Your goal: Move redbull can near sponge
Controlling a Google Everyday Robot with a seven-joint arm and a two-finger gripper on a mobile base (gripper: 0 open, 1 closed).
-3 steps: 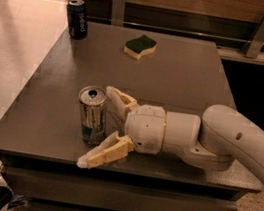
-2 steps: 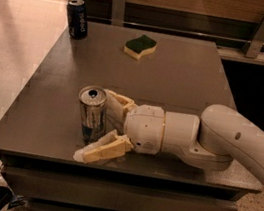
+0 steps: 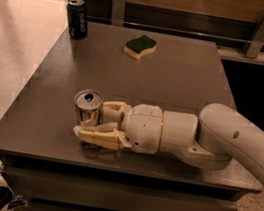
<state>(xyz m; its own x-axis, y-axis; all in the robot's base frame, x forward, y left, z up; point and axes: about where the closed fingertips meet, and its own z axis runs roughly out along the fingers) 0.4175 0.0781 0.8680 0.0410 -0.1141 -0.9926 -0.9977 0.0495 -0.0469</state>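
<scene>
Camera view: gripper [image 3: 91, 118] arnd redbull can [image 3: 87, 105]

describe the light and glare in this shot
Camera view: warm, dim light; the floor at upper left glows brightest; the table carries a soft sheen; the redbull can glints on top inside the gripper, closing on it near the front edge; a dark shadow sits under the fingers.

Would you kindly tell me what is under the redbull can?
The redbull can seems to stand on the grey table. The gripper is closing on it, and its near finger covers the can's base.
</scene>
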